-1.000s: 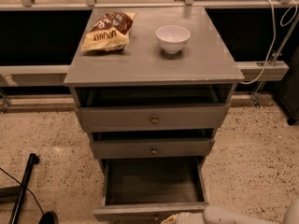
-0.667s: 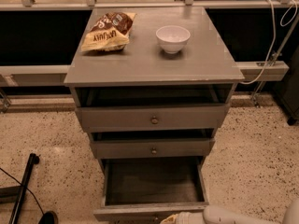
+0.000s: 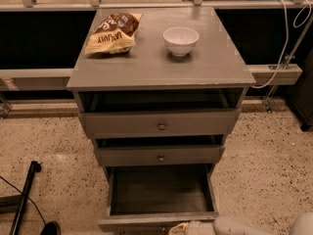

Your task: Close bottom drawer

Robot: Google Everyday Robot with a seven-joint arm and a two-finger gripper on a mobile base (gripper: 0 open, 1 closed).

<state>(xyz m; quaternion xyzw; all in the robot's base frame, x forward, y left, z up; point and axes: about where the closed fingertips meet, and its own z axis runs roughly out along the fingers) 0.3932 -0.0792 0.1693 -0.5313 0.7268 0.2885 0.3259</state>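
The bottom drawer (image 3: 159, 191) of the grey cabinet (image 3: 161, 67) is pulled far out, showing its shallow dark-grey box, which looks empty. Its front edge (image 3: 156, 223) runs along the bottom of the view; its knob just shows. The middle drawer (image 3: 160, 155) and the top drawer (image 3: 159, 124) are each pulled out a little, brass knobs showing. My gripper (image 3: 183, 227) comes in from the lower right at the very bottom edge, right at the bottom drawer's front, mostly cut off by the frame.
A chip bag (image 3: 113, 32) and a white bowl (image 3: 180, 40) sit on the cabinet top. A black pole (image 3: 23, 197) lies on the speckled floor at left. A white cable (image 3: 288, 38) hangs at right by a low ledge.
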